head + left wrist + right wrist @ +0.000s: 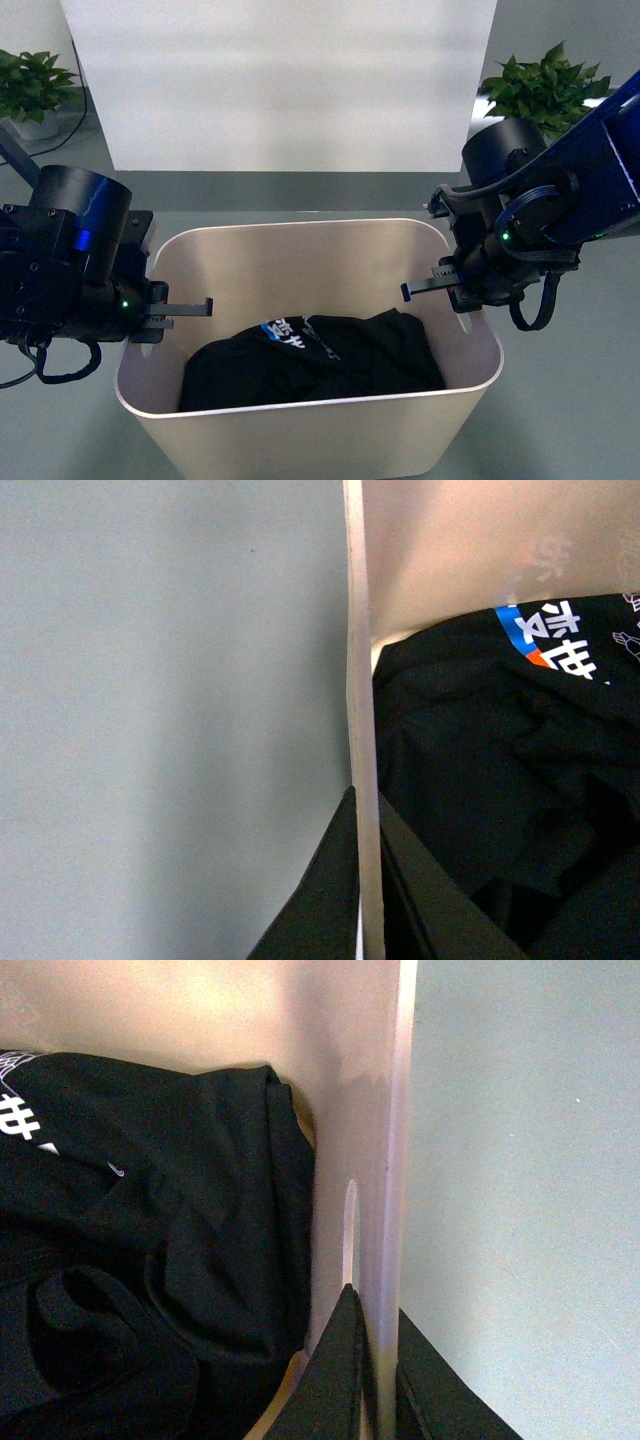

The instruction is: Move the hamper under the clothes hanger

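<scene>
The hamper (300, 430) is a large beige plastic tub, rectangular with rounded corners. Its smooth walls narrow toward the base and its rim is thin and plain. It stands upright on a grey-green surface with its open top facing up. Its long axis runs straight from the left end effector (170, 312) to the right end effector (440, 285), so one short side meets each of them.

Between the two end effectors, in the bottom of the tub, lies a crumpled black garment (310, 365). It bears a blue, white and orange print (285, 330) on the part nearer the left end effector.

The left end effector is clamped on the short wall at its side. The left wrist view shows the rim running between its two dark fingers (325, 910), one inside the tub and one outside.

The right end effector is likewise closed on the opposite short wall, with its fingers (335, 1380) astride the rim. In the right wrist view a slot handle (350, 1222) opens in that wall just beyond the fingertips, with the garment pressed up against the wall's inner face.

Beyond each end effector, away from the hamper, stands a potted plant (545, 90), with a pale wall panel between the two.
</scene>
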### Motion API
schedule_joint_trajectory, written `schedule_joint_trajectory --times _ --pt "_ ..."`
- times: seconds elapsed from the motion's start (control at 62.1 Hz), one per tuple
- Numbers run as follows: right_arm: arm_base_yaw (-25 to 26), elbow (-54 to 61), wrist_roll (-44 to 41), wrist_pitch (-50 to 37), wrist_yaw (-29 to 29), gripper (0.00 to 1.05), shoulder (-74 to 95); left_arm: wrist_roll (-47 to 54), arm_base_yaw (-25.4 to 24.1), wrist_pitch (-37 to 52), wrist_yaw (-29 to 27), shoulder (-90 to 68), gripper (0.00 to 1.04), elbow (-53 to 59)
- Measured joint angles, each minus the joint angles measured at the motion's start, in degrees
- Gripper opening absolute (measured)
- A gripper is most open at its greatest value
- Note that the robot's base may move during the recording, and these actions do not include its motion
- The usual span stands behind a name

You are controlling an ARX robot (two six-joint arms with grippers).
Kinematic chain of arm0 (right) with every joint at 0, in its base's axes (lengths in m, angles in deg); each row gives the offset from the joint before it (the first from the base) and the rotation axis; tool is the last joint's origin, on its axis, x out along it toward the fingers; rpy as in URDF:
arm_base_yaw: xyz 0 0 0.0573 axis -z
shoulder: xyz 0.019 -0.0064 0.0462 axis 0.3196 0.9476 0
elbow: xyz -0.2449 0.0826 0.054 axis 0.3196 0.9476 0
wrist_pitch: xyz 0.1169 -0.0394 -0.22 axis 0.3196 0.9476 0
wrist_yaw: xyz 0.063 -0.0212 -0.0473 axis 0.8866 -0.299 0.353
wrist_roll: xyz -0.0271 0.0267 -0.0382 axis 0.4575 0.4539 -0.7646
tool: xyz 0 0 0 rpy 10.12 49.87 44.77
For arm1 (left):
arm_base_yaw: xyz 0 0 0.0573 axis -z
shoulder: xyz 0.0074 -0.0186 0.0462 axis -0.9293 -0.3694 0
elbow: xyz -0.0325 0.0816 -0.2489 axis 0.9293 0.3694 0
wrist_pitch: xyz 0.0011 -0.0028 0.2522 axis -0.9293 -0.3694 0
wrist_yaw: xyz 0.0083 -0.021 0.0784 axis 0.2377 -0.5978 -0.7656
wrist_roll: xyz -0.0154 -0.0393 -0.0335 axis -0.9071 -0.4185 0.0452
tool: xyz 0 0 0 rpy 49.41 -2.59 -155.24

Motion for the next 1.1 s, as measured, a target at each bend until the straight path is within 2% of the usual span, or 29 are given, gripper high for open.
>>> schedule_joint_trajectory --times 0.419,0.5,0.58,0.693,1.096 --pt "0.4 0.0 0.0 0.0 0.0 0.03 0.0 0.0 0.3 0.0 0.2 0.0 0.04 0.0" --pt "0.4 0.0 0.0 0.0 0.2 0.03 0.0 1.2 0.8 -6.0 -3.1 0.0 0.04 -1.7" --pt "0.0 0.0 7.5 1.3 -3.8 0.03 0.2 1.6 1.4 -8.1 -3.9 -0.3 0.04 -2.6" --pt "-0.2 0.0 13.0 1.5 -4.5 0.03 0.6 2.0 1.7 -8.2 -4.1 -0.8 0.04 -2.7" --pt "-0.3 0.0 15.7 -1.0 -4.0 0.03 5.8 2.4 2.6 -5.9 -4.4 -6.8 0.04 -3.4"
